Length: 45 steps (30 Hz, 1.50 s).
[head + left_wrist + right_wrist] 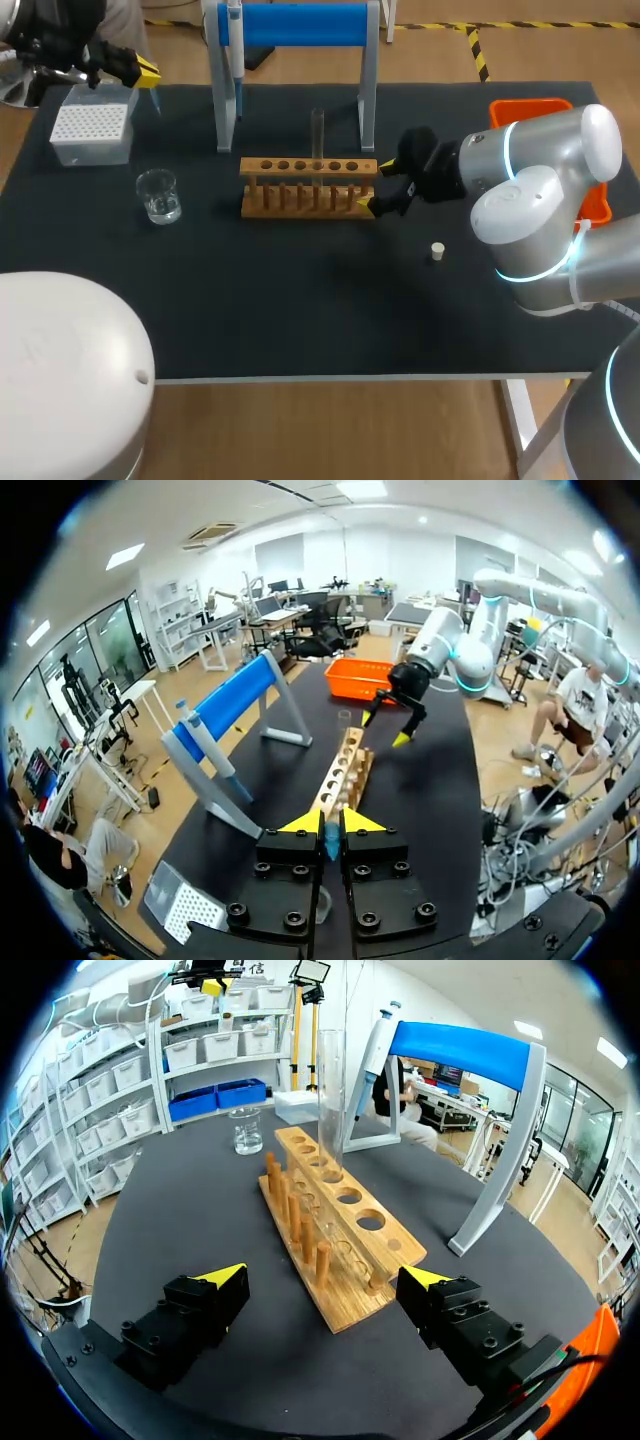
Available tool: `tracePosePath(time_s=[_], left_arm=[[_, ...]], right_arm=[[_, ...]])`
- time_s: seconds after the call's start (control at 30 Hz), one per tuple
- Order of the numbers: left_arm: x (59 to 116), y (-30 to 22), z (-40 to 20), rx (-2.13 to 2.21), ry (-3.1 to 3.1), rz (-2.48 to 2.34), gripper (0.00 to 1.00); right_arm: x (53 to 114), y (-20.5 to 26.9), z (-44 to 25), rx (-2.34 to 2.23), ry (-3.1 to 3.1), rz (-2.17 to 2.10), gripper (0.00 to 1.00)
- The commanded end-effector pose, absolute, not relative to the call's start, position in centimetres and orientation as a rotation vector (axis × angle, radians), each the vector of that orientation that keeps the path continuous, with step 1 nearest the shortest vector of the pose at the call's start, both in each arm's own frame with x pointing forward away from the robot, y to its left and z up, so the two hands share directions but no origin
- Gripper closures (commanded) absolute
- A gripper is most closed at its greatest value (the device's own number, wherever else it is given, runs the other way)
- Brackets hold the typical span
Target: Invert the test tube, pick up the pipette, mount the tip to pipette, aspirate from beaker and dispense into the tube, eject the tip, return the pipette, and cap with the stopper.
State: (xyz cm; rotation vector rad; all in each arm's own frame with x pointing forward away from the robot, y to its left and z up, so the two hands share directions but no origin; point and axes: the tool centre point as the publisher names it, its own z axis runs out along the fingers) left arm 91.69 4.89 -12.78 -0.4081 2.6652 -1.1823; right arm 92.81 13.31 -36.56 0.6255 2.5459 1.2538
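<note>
Right now: inverting the tube looks finished, to my eye; picking up the pipette (pixel 233 45) should come next.
Stopper (pixel 437 251): nearest, lying loose on the mat, untouched.
Right gripper (pixel 325 1277): fingers wide apart, holding nothing, at the rack's (pixel 308 187) right end.
Test tube (pixel 318 130): upright in a middle hole of the rack.
Beaker (pixel 158 195): left of the rack, apart from it.
Left gripper (pixel 328 825): fingers drawn together, gripping a bluish pipette tip, above the tip box (pixel 92 132).
Pipette: hanging on the blue stand (pixel 300 25), behind the rack.
Next move: a gripper probably has to open, close round the pipette's body and lift it clear.
</note>
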Motion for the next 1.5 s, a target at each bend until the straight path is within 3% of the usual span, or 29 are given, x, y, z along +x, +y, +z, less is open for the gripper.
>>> tracePosePath(time_s=[0.03, 0.6, 1.5], left_arm=[[91.6, 5.0, -12.6, -0.406, 2.669, -1.182, 1.00], [83.7, -4.9, -12.0, -0.314, 2.735, -1.131, 1.00], [79.6, -17.1, -13.4, -0.292, 2.750, -1.224, 1.00]], right_arm=[[92.8, 13.2, -36.6, 0.624, 2.547, 1.256, 0.00], [92.8, 13.2, -36.6, 0.624, 2.547, 1.256, 0.00], [92.8, 13.2, -36.6, 0.624, 2.547, 1.256, 0.00]])
